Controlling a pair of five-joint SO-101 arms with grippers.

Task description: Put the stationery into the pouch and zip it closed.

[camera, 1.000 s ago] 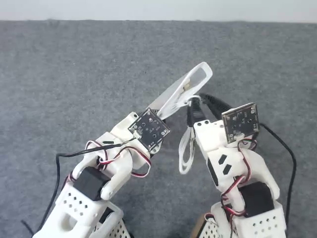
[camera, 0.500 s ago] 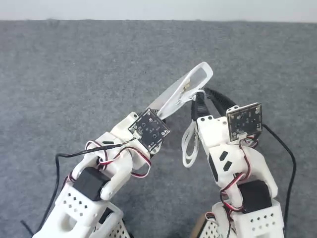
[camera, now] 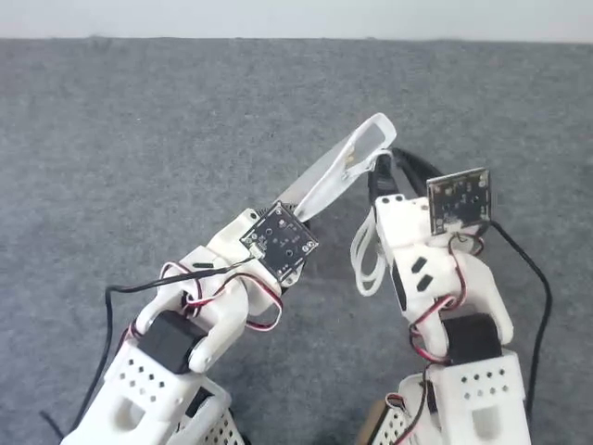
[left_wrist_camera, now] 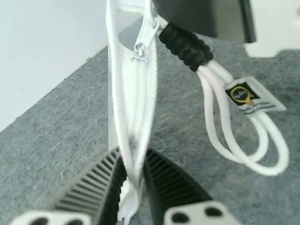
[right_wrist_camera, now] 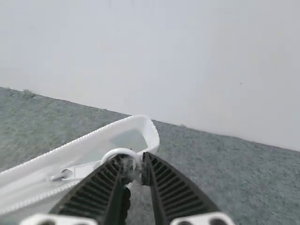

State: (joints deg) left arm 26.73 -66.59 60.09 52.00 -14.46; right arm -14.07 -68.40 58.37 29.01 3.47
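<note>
Jaws both clamped: left jaws on the pouch (camera: 338,171) edge, right jaws on its pull cord (left_wrist_camera: 234,136), pouch upright over the table (camera: 139,120).

The counter (camera: 139,120), surfaced in coarse, speckled grey felt-like fabric, stretches from edge to edge and meets a plain white wall (camera: 296,17) in a straight line along its far side.

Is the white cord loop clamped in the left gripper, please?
No, the left gripper is shut on the pouch's zipper edge, while the cord loop hangs beside it, outside its fingers.
</note>
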